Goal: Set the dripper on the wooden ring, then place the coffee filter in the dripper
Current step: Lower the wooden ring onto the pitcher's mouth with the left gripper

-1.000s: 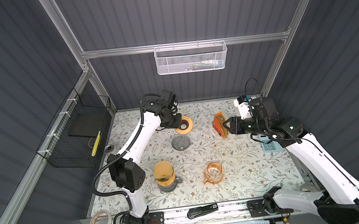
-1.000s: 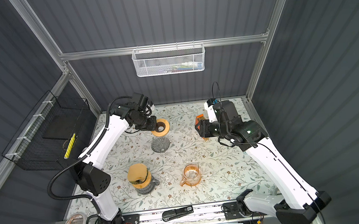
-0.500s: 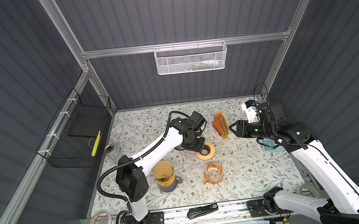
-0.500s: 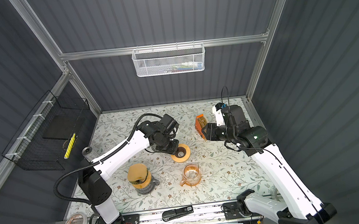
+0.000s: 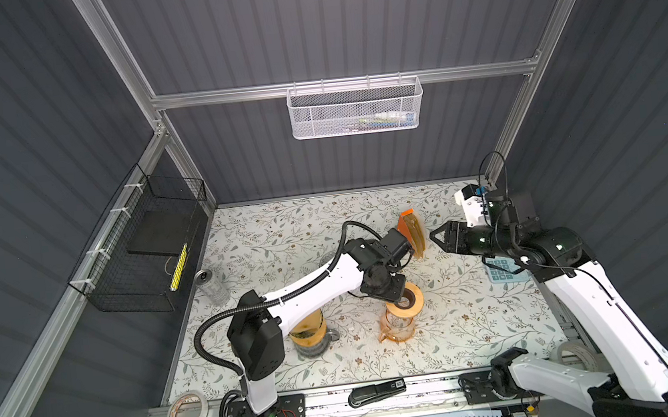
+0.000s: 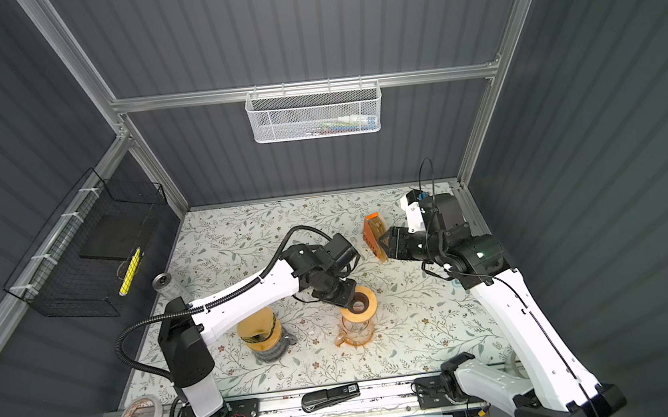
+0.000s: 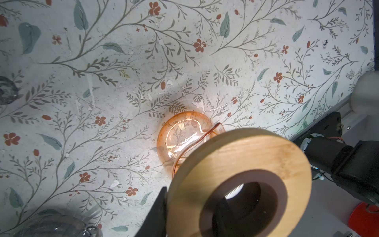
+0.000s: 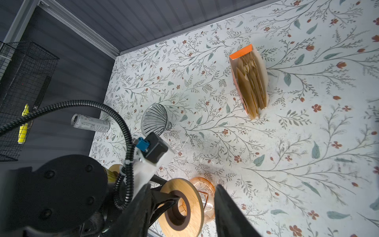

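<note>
Table point(image 5: 268, 232): covered with a floral cloth.

Coffee filters point(image 8: 253, 86): brown papers standing on edge in an open orange box point(image 5: 409, 227), on the far part of the table, right of centre. The box shows in both top views point(image 6: 373, 231). No filter is out of the box.

Dripper point(image 8: 154, 120): ribbed clear glass, on the cloth left of the box and well apart from it. It holds no filter. In both top views the left arm covers most of it.

Left gripper point(image 5: 394, 291): clenched on a wooden ring point(image 5: 416, 298). One finger passes through the ring's hole and the other presses on its outer edge point(image 7: 158, 213). The ring point(image 7: 235, 156) is tilted and sits over the mouth of an orange-tinted glass carafe point(image 7: 182, 135), which stands on the near middle of the table point(image 6: 356, 330). Whether ring and carafe touch cannot be told.

Right gripper point(image 5: 435, 236): released, fingers apart with nothing between them, seen most clearly in the right wrist view. It points left, with its tips high above the table, well clear of the box.

Other items: an amber vessel point(image 5: 309, 333) near-left of the carafe, partly under the left arm; a drinks can point(image 8: 90, 123) at the left edge of the table; a calculator point(image 5: 501, 270) at the right edge, partly under the right arm; a black stapler point(image 5: 377, 393) on the near rail
</note>
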Available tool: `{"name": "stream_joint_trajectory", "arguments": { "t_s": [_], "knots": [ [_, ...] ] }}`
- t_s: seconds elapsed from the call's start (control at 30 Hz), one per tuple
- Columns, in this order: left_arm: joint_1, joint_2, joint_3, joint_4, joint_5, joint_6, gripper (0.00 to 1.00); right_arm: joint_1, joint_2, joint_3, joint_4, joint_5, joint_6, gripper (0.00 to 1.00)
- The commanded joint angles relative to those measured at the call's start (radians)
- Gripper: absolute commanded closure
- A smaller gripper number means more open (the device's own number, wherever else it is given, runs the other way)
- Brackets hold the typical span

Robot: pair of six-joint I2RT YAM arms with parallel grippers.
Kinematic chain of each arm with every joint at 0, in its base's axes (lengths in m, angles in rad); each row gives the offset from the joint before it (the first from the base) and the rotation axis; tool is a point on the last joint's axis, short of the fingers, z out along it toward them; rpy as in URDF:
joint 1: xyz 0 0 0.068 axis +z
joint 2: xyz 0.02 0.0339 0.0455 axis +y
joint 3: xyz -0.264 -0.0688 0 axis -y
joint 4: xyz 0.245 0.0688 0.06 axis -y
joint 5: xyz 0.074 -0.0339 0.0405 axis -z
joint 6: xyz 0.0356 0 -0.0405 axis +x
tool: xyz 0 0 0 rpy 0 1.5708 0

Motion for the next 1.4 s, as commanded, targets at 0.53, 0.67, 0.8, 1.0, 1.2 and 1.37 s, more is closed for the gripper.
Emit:
{"name": "stream_joint_trajectory", "arguments": {
  "t_s": [0.53, 0.67, 0.8, 1.0, 1.2, 1.37],
  "knots": [
    [-0.011, 0.007, -0.093, 0.049, -0.078, -0.065, 1.00, -0.005, 0.010, -0.038, 0.019, -0.037, -0.003, 0.49],
    [-0.017, -0.003, -0.115, 0.067, -0.083, -0.079, 1.00, -0.006, 0.013, -0.039, 0.025, -0.044, 0.000, 0.49],
    [-0.024, -0.005, -0.127, 0.077, -0.079, -0.091, 1.00, -0.005, 0.007, -0.047, 0.029, -0.045, 0.004, 0.49],
    [-0.034, -0.006, -0.130, 0.082, -0.082, -0.103, 1.00, -0.005, -0.001, -0.057, 0.033, -0.049, 0.007, 0.49],
    [-0.040, -0.008, -0.140, 0.087, -0.086, -0.113, 1.00, -0.005, -0.001, -0.059, 0.034, -0.051, 0.010, 0.49],
    [-0.042, -0.018, -0.150, 0.087, -0.095, -0.119, 1.00, -0.006, -0.001, -0.059, 0.036, -0.053, 0.010, 0.49]
  ]
}}
